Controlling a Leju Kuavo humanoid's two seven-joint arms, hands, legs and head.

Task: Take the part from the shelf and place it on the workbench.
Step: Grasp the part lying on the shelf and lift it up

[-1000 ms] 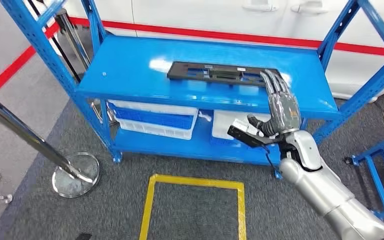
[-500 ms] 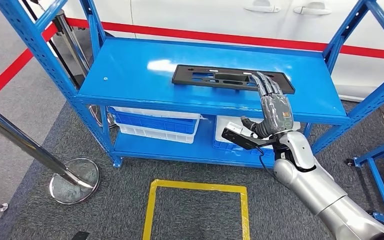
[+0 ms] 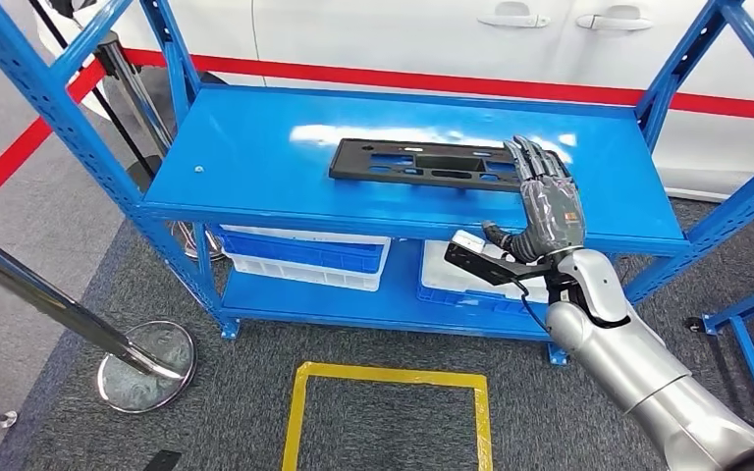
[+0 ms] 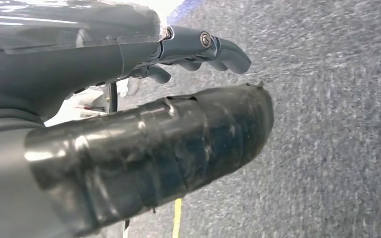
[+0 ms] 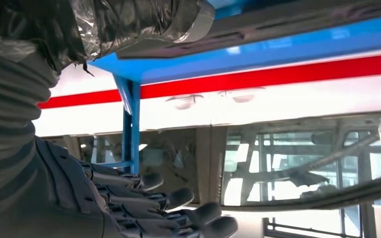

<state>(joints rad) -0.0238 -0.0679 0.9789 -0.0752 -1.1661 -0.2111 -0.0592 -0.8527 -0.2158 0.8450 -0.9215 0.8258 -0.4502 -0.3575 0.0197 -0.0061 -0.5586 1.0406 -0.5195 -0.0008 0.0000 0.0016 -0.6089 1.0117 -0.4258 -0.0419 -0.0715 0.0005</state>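
Note:
The part (image 3: 422,162) is a long flat black panel with cut-outs, lying on the top board of the blue shelf (image 3: 255,157). My right hand (image 3: 548,201) is raised at the shelf's front edge, its fingers straight and spread over the part's right end, its thumb below the board's edge. In the right wrist view the hand (image 5: 79,188) has its fingers (image 5: 178,198) and thumb (image 5: 129,20) apart with nothing between them, and the blue board (image 5: 287,47) runs past the thumb. My left hand (image 4: 129,99) hangs over grey carpet, holding nothing.
White and blue bins (image 3: 304,250) (image 3: 471,285) sit on the lower shelf. A chrome post with a round base (image 3: 147,353) stands at the left. A yellow square (image 3: 388,412) marks the carpet. A white car (image 3: 403,29) stands behind, another blue rack (image 3: 746,334) to the right.
The camera has shifted a little. My right hand has barely moved at the shelf's front edge, and its fingers are still over the part's right end.

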